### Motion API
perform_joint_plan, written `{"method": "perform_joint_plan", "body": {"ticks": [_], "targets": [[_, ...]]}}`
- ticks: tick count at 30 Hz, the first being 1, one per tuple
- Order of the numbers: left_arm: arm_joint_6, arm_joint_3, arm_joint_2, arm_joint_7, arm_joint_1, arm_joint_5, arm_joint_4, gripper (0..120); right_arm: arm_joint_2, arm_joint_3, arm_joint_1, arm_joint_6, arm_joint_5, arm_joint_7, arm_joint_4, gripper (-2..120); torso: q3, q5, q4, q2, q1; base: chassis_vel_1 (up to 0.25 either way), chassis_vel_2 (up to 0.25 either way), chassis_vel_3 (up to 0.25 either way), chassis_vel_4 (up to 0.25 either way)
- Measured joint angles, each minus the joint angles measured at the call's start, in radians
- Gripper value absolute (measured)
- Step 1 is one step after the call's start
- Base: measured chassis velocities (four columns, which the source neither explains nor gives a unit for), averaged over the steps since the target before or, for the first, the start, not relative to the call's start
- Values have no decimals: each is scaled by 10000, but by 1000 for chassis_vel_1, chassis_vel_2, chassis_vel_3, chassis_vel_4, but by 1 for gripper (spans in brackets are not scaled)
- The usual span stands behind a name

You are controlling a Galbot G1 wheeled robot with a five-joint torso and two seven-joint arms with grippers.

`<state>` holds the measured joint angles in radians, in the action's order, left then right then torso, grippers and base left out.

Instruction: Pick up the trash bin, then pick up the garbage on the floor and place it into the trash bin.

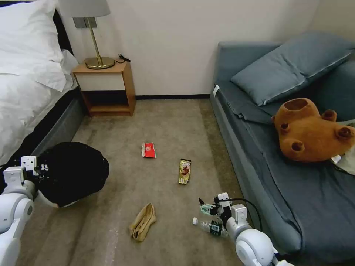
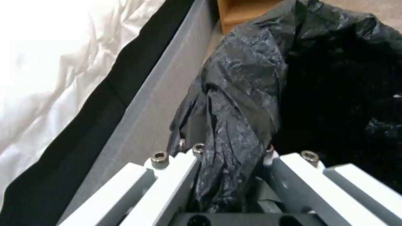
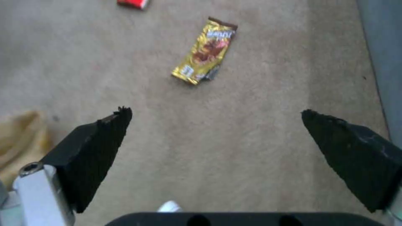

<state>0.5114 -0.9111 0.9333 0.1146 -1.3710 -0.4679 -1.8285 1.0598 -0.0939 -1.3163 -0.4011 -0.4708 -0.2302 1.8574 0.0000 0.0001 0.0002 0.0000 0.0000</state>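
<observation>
The left gripper (image 2: 230, 163) is down low beside the bed (image 1: 26, 85), its fingers (image 2: 167, 175) clamped on a bunched fold of the black bag at the rim of the trash bin (image 1: 72, 173). The bin leans over at the left of the carpet, its dark mouth showing in the left wrist view, a sliver of white body peeking out under the bag in the head view.

Over on the right, the right gripper (image 3: 213, 116) hangs above the carpet close to the sofa (image 1: 259, 155), fingers (image 3: 94, 147) wide apart and holding nothing. Just beneath its arm lies the clear plastic bottle (image 1: 207, 225), on its side, white cap toward the middle of the room, green label too small to read.

The gold-brown snack wrapper (image 3: 205, 51) sits ahead of the open fingers, lettering on it too blurred to read. Farther off lies the red snack packet (image 1: 149, 150), its print too small to read. The crumpled tan paper bag (image 1: 142, 221) lies nearer the robot, between the two arms.
</observation>
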Motion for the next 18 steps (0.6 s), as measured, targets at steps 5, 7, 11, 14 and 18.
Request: {"method": "perform_joint_plan", "body": {"ticks": [5,7,11,14,18], "targets": [[-96,-263,-2,-49,-352,-111,-194,4,-631,669,911,-219,72,260,-636,100,1,0,-5,0,1,-90,105,81,-99],[-206,-328,4,-83,-600,-134,-288,4,-998,1264,1574,-347,65,382,-1098,100,1,1,-6,0,1,-36,39,33,-42],[-708,-498,-13,-248,-986,4,-318,4,-1580,2442,2977,-354,168,1124,-2452,100,0,0,3,0,0,0,0,0,0],[-958,-470,27,-299,-1003,9,-81,4,-1698,2958,3494,-211,225,1621,-3311,100,0,4,3,0,0,0,0,0,0],[-1091,-293,51,-390,-839,37,362,4,-1986,3946,4087,83,659,2591,-4037,100,1,-2,-4,0,1,0,0,0,0]]}}
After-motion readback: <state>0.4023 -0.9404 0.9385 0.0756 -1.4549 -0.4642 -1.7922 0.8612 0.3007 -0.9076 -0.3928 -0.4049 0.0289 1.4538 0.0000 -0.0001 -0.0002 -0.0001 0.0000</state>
